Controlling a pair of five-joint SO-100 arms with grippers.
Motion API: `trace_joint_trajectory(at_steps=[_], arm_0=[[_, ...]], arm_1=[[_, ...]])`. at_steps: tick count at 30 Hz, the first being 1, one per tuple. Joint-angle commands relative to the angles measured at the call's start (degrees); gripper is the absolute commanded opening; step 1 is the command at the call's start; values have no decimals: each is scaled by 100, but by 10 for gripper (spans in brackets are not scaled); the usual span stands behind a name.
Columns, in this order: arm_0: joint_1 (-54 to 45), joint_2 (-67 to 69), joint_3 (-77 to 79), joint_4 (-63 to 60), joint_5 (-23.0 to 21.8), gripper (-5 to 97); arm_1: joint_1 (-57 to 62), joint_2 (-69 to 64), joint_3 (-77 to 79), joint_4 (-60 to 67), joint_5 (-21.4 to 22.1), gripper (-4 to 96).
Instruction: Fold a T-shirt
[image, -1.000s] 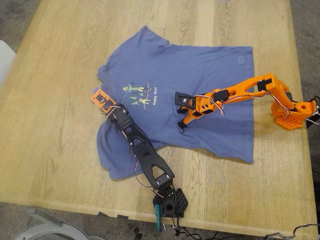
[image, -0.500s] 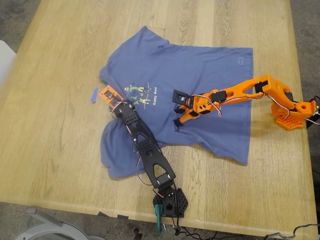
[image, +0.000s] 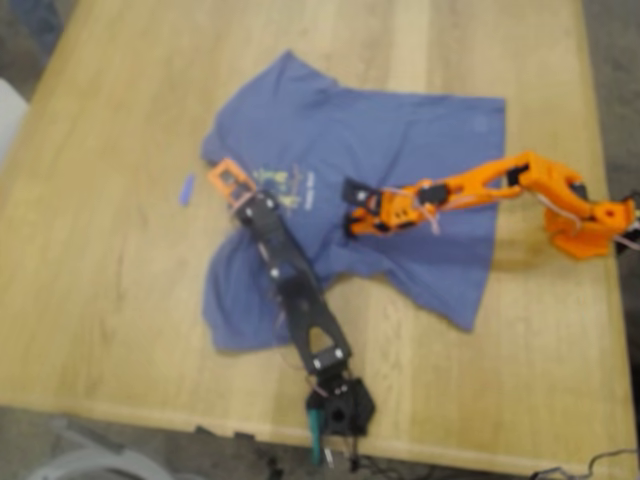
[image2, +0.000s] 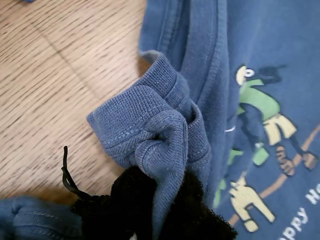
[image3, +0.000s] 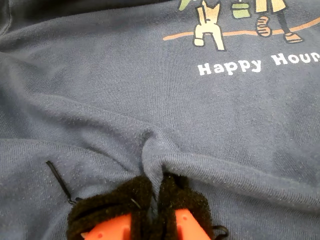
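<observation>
The slate-blue T-shirt (image: 400, 130) lies on the wooden table (image: 100, 320), print side up. My first gripper (image: 235, 185), on the black arm, is shut on a bunched ribbed sleeve hem (image2: 150, 125) beside the green-and-yellow print (image2: 260, 110). My second gripper (image: 352, 212), on the orange arm, is shut on a pinched fold of the shirt's body (image3: 155, 150) just below the "HAPPY HOUR" text (image3: 230, 66). The shirt's side under the black arm is drawn in and rumpled.
A tiny blue scrap (image: 186, 189) lies on bare wood at the exterior view's left of the shirt. The black arm's base (image: 340, 405) sits at the near table edge, the orange arm's base (image: 585, 235) at the exterior view's right edge.
My first gripper has carried the sleeve towards the exterior view's right, over the print, baring the scrap. My second gripper has pulled its fold leftward, and the shirt's lower corner followed.
</observation>
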Motion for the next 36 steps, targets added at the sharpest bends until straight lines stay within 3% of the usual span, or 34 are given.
trace_joint_trajectory(at_steps=[1, 13, 25, 36], arm_0=[[404, 1617, -255, 105, -9, -1], [1389, 2408, -255, 422, -9, -1], [2074, 2663, -246, 545, 26, -1], [3568, 2593, -229, 536, 44, -1]], arm_1=[[123, 141, -44, 18, 18, 1], [765, 1055, 888, -439, 26, 1], [1661, 2514, 3129, -1600, 44, 1], [2294, 3577, 4368, -1978, 35, 1]])
